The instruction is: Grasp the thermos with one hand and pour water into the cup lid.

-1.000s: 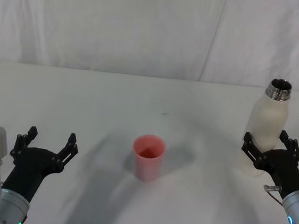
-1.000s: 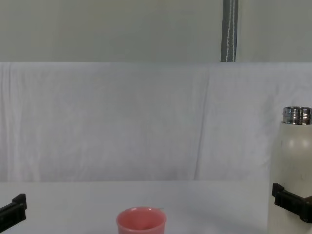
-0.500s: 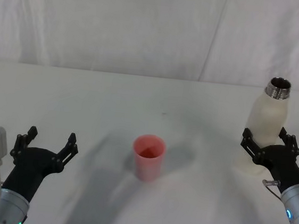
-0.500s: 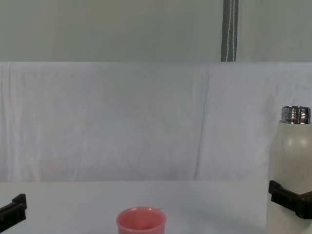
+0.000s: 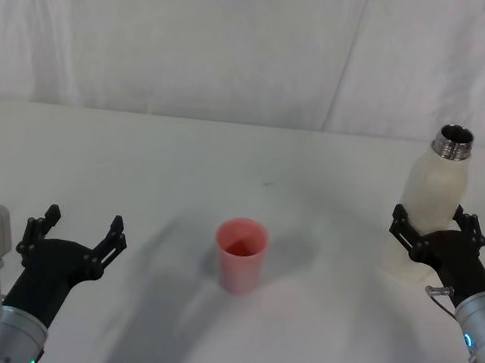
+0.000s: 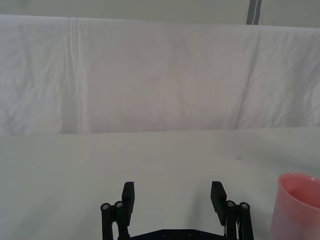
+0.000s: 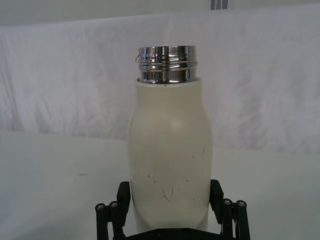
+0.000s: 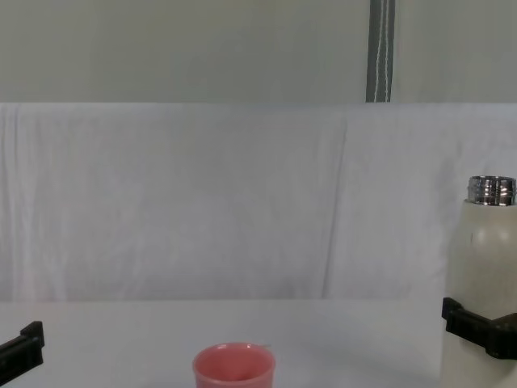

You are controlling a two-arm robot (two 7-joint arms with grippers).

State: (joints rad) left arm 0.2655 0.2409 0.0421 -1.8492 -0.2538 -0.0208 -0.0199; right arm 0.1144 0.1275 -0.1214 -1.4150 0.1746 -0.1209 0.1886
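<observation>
The right gripper (image 5: 434, 229) is sitting around the lower body of the thermos (image 5: 431, 206), one black finger on each side; in the right wrist view the fingers (image 7: 122, 197) are flanking the bottle (image 7: 169, 165) closely, but whether they are pressing on the wall cannot be told. The thermos is standing upright on the table (image 5: 183, 167) at the robot's right, its steel neck open and uncapped. The pink cup lid (image 5: 241, 254) is standing upright near the table's middle, well apart from the bottle. The left gripper (image 5: 76, 235) is resting low at the left with its fingers spread wide, holding nothing.

The step in hand appears to be securing the grasp before any lift. To do it well:

- Close squarely on the widest part of the body — the matte wall looks smooth and may slip under a weak hold.
- Keep the bottle vertical while lifting; the neck is open, so an early tilt risks spilling.
- Carry the neck over the cup lid before tilting, then tilt slowly — the cup is small and light and could be tipped by contact.
</observation>
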